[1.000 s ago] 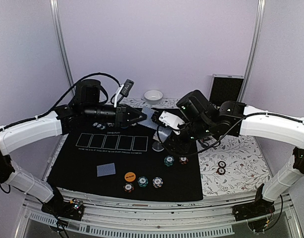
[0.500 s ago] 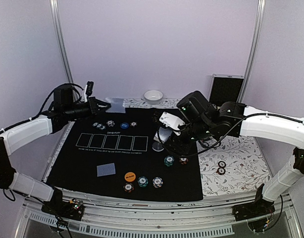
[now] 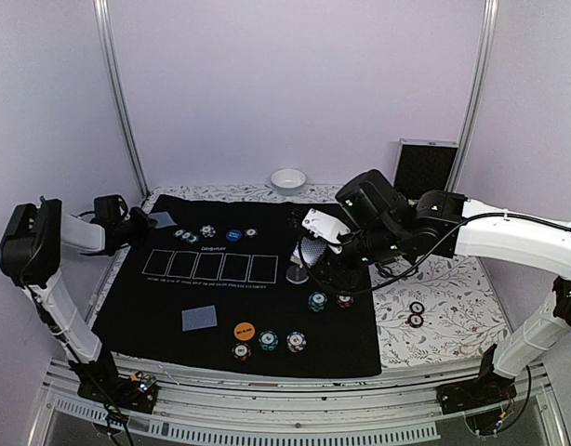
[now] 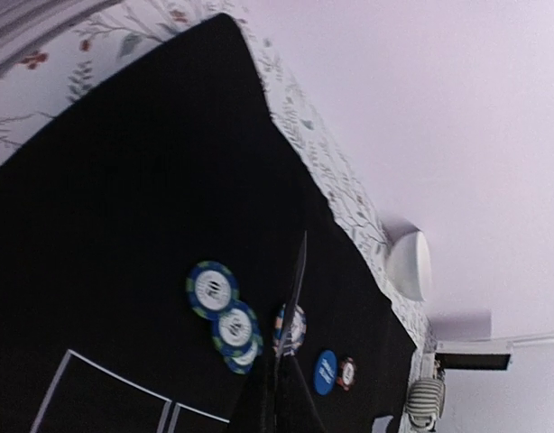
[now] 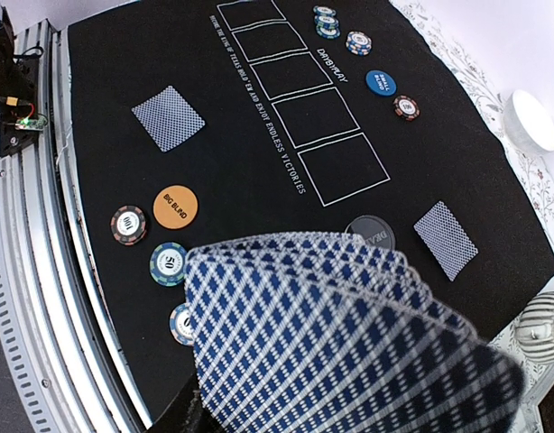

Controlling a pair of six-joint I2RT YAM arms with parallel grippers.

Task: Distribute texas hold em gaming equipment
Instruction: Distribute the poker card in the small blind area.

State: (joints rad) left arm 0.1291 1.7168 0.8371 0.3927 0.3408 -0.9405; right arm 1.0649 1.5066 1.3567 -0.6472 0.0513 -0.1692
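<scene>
One black mat (image 3: 146,307) is spread on the bench (image 3: 453,288). A fan of playing cards (image 5: 349,325) is clamped in the right gripper (image 3: 321,262) above the mat's right half. A single card (image 3: 161,219) is pinched in the closed left gripper (image 3: 141,224) at the far left corner. Chips (image 3: 269,341) are laid near the front edge.
</scene>
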